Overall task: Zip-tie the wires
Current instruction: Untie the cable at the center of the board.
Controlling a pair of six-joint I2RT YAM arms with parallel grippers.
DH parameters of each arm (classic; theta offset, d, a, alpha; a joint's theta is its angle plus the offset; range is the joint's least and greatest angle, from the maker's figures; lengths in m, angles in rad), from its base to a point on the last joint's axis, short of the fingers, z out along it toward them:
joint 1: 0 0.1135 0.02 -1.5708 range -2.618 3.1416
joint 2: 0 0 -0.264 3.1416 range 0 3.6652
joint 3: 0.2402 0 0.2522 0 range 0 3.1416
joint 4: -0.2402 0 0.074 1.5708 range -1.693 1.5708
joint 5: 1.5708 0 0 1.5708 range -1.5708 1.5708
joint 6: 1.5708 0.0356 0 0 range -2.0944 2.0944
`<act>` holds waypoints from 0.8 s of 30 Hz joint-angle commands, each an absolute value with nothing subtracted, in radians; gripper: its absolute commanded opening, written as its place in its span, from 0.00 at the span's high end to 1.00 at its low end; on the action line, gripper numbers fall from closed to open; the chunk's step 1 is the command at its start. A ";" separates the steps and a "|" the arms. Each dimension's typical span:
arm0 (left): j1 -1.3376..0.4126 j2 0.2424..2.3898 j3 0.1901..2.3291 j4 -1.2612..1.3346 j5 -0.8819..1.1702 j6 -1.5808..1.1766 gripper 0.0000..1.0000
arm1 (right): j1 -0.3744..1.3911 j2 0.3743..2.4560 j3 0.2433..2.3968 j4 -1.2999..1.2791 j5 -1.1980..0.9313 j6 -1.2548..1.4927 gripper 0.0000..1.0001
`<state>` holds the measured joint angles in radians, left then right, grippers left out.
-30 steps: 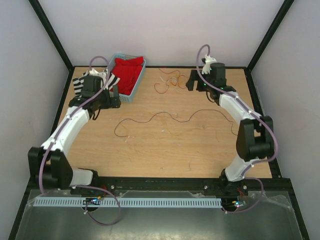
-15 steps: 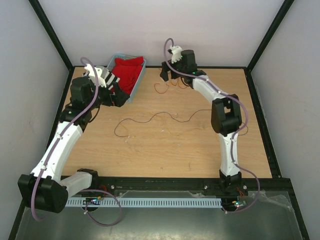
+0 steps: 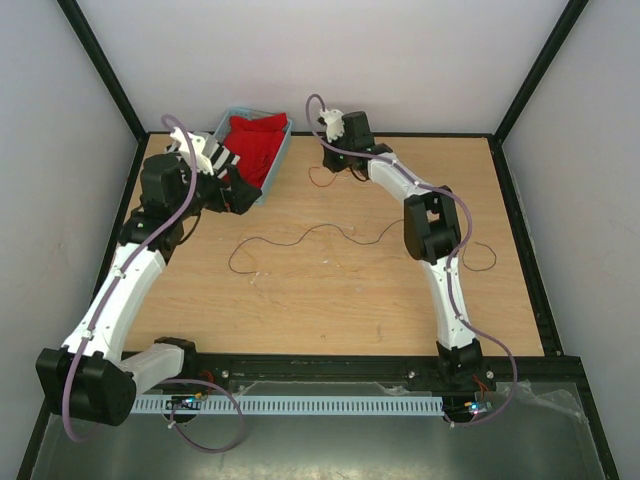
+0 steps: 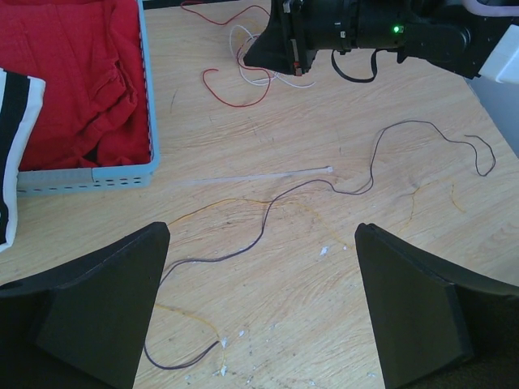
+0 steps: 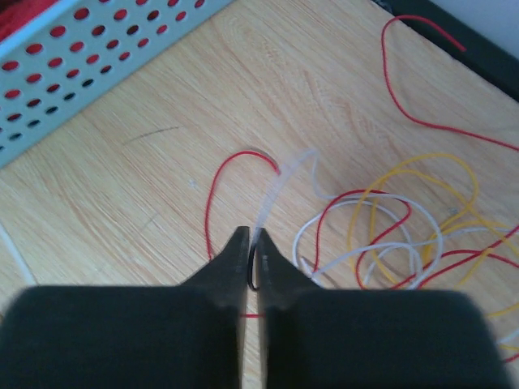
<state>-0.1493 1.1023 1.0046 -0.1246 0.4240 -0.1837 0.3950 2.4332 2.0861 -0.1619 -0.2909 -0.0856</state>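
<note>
The wires lie in a tangled bunch of red, yellow and pale loops (image 5: 389, 219) on the wooden table next to the basket, and they also show in the left wrist view (image 4: 235, 81). My right gripper (image 5: 253, 235) is down at the bunch's left side. Its jaws are shut on a pale strand (image 5: 276, 186), with a dark loop between them. From above, the right gripper (image 3: 335, 150) sits at the back of the table. A long dark brown wire (image 4: 276, 211) snakes across the middle. My left gripper (image 4: 262, 231) hangs wide open above it, holding nothing.
A pale blue basket (image 3: 277, 158) with a red cloth (image 3: 255, 140) stands at the back left, close to both grippers. A whitish zip tie (image 4: 259, 176) lies flat beside the basket's wall (image 4: 89, 174). A black-and-white striped cloth (image 4: 12, 146) hangs at the left.
My right arm swung left along the back of the table to the wire bunch and its jaws closed. The left arm stretched out toward the basket, then held still.
</note>
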 commanded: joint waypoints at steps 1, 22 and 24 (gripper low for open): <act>-0.147 1.109 1.013 -0.093 0.457 -0.174 0.01 | 0.397 2.383 2.136 -0.195 -0.260 -0.110 0.93; -0.198 1.473 1.340 0.219 0.642 -0.305 0.01 | 0.372 1.957 2.303 -0.234 0.080 -0.239 1.00; -0.230 1.537 1.383 0.229 0.631 -0.273 0.01 | 0.357 1.951 2.309 -0.233 0.089 -0.236 1.00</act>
<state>-0.1772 1.4494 1.3033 0.1516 0.5968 -0.3061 0.3828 1.9572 2.2848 -0.2276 0.0154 -0.2188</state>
